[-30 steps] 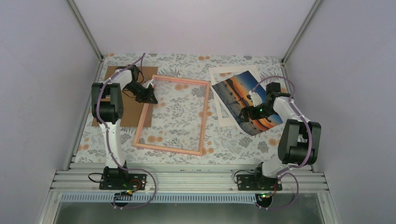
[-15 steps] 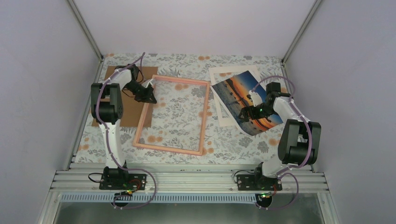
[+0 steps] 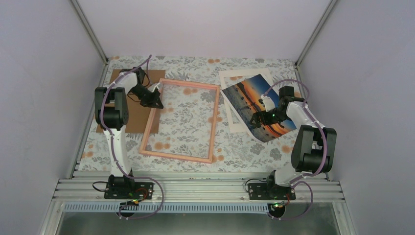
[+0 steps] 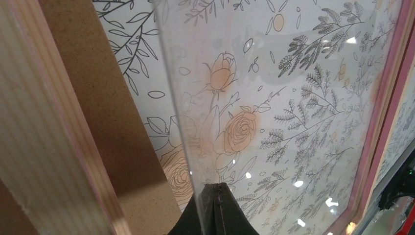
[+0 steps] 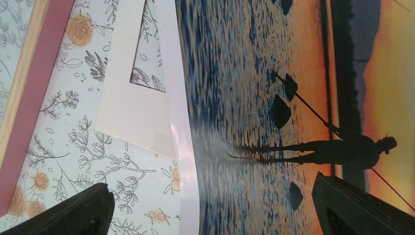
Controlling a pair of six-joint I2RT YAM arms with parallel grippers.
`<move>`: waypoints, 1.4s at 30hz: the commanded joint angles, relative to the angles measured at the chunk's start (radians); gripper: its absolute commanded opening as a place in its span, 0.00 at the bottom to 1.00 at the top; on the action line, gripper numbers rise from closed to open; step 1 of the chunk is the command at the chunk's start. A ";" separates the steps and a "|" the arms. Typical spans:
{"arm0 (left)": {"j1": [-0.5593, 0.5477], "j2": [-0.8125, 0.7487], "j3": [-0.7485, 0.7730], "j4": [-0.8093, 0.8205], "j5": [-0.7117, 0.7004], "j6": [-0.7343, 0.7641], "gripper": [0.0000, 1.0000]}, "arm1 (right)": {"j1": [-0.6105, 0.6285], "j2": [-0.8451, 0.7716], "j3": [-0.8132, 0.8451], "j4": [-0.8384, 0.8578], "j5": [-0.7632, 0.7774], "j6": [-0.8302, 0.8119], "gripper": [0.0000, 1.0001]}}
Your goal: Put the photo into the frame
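The pink frame [image 3: 214,122] lies in the middle of the floral table. A clear pane [image 4: 293,73] spans it, and its pink rail [image 4: 386,98] shows in the left wrist view. At the frame's left side my left gripper [image 3: 156,99] is shut on that pane's thin edge, fingertips pressed together [image 4: 215,188]. To the right lies the photo [image 3: 254,105], an orange sunset over blue water [image 5: 254,73], partly on top of the white mat board [image 3: 235,78]. My right gripper [image 3: 258,120] hovers open [image 5: 215,215] over the photo's near left edge, holding nothing.
A brown cardboard sheet [image 3: 138,120] lies under the frame's left side [image 4: 98,98]. The mat board's window corner [image 5: 127,107] shows beside the photo. Metal uprights and lilac walls enclose the table on three sides.
My left gripper has barely moved, still shut. The right arm, photo and frame look unchanged.
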 commanded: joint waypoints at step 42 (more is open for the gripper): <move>-0.001 -0.058 -0.057 0.092 -0.013 -0.073 0.02 | -0.010 0.003 0.004 0.019 -0.032 0.008 1.00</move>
